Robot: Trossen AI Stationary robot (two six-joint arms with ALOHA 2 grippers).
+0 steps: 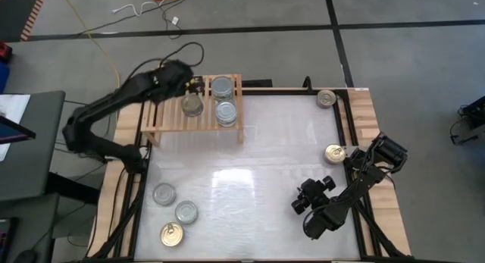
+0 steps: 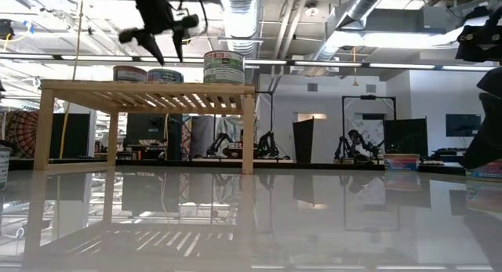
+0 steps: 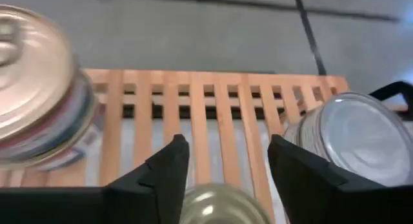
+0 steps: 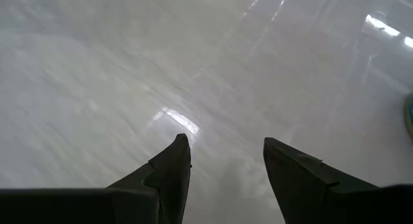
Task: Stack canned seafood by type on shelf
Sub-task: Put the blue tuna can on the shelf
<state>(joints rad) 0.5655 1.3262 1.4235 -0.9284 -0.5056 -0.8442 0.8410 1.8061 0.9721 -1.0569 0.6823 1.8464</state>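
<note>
Gold-topped tin (image 1: 192,105) on slatted shelf (image 1: 163,120)

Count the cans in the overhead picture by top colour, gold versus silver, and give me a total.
Gold-top cans: 4 (one on the shelf, three on the table)
Silver-top cans: 4 (two on the shelf, two on the table)
Total: 8

The white tabletop (image 1: 250,153) is glossy and mirrors the ceiling lights; a wooden border (image 1: 365,111) frames it; beyond it lies grey floor (image 1: 409,58) crossed by dark lines, with a yellow cable (image 1: 106,54) and a white cord (image 1: 148,9) trailing; monitors (image 2: 463,125) glow in the room behind.
</note>
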